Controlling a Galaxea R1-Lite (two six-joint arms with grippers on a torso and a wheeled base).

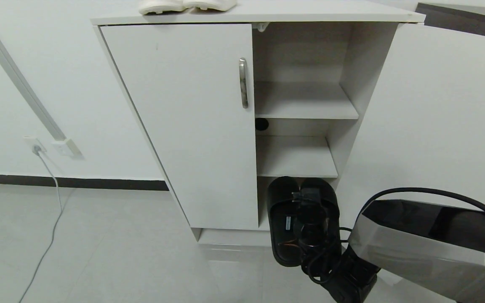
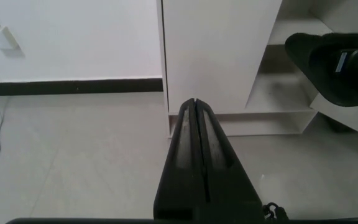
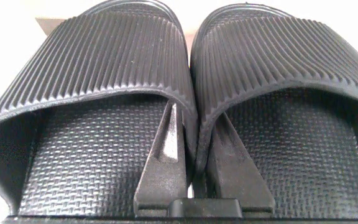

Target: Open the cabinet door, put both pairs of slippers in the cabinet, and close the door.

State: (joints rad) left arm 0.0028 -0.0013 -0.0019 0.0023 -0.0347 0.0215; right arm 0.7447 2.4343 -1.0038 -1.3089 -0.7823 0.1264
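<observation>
Currently, two black slippers [image 1: 286,219] form one pair, clamped side by side in the right claw [image 3: 197,115]. Its two fingers sit one inside each slipper and pinch the adjoining strap walls together. Both long axes run parallel, toes toward the cabinet [image 1: 116,84], at the mouth of its lowest compartment, below two shelves [image 1: 303,101]. One left door [image 1: 183,126] is closed; one right door [image 1: 436,118] stands open. Two white slippers [image 1: 187,5] lie on the cabinet's top surface. The left claw [image 2: 194,106] is fully closed and holds nothing, above the floor [image 1: 99,252]
</observation>
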